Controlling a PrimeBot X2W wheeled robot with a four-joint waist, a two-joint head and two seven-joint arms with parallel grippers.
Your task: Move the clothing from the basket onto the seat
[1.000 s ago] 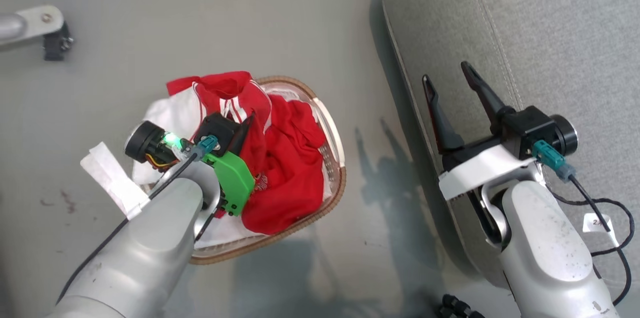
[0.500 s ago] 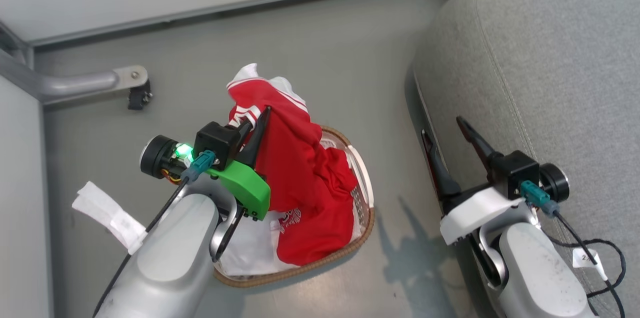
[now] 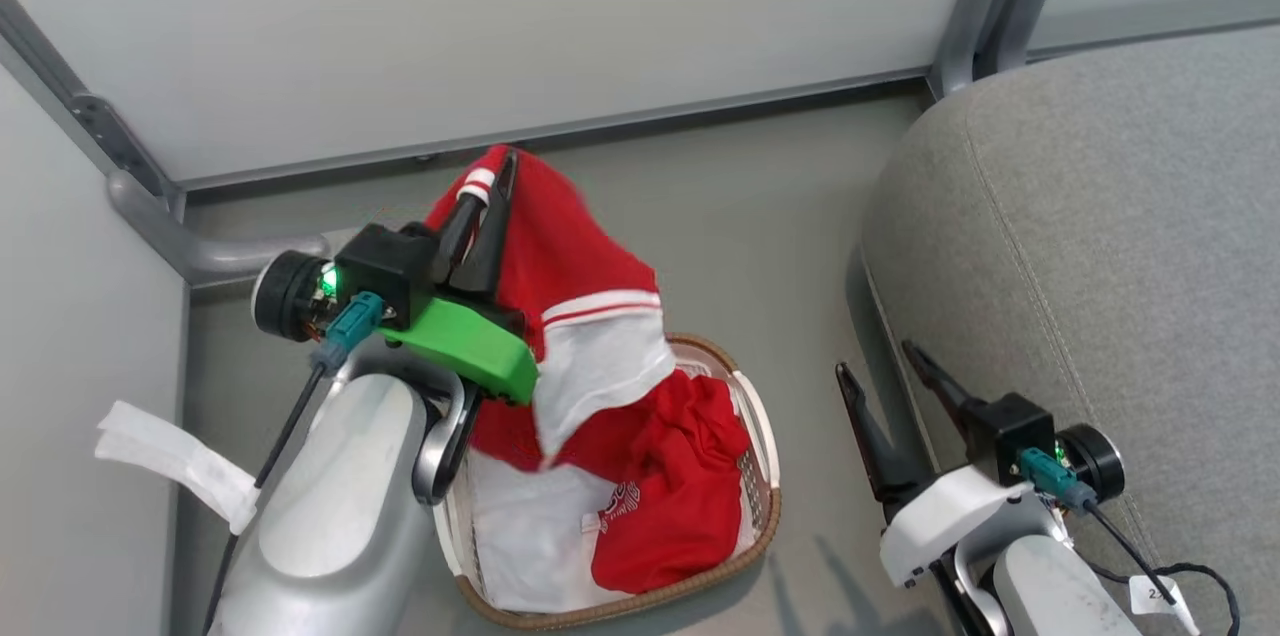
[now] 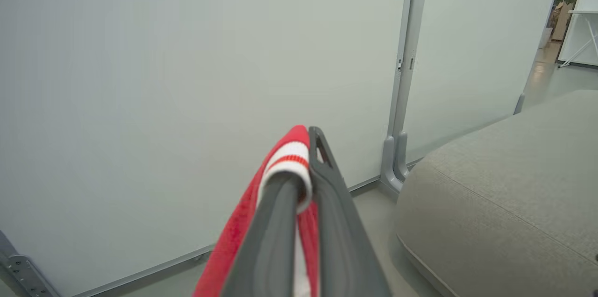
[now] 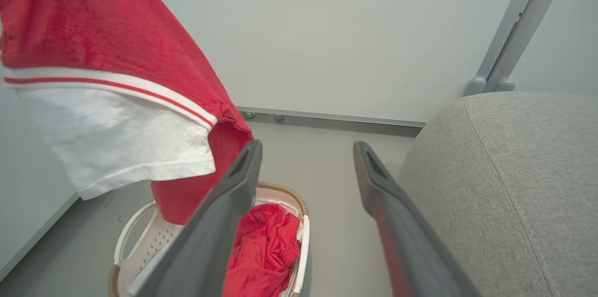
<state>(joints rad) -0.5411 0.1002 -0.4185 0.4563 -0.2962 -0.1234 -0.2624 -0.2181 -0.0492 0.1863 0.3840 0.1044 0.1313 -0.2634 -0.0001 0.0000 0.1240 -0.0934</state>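
Note:
My left gripper (image 3: 485,181) is shut on the striped hem of a red garment (image 3: 570,266) with a white panel, held up above the basket (image 3: 762,426). In the left wrist view the left gripper (image 4: 303,140) pinches that red and white trim (image 4: 287,154). The garment (image 5: 107,77) hangs down to the cream basket (image 5: 135,227), where more red clothing (image 3: 680,506) and a white sheet (image 3: 530,536) lie. At the lower right my right gripper (image 3: 890,376) stands open and empty beside the grey seat (image 3: 1100,246), its fingers (image 5: 233,194) spread wide.
A pale partition wall (image 3: 500,26) with grey metal posts (image 3: 990,6) runs behind the basket. A curved metal bracket (image 3: 200,251) sits at the left wall. Grey floor (image 3: 760,216) lies between basket and seat.
My left gripper has lifted the red garment higher out of the basket, and its white panel now hangs free. The head camera has tilted up, showing the wall. The right gripper stays open.

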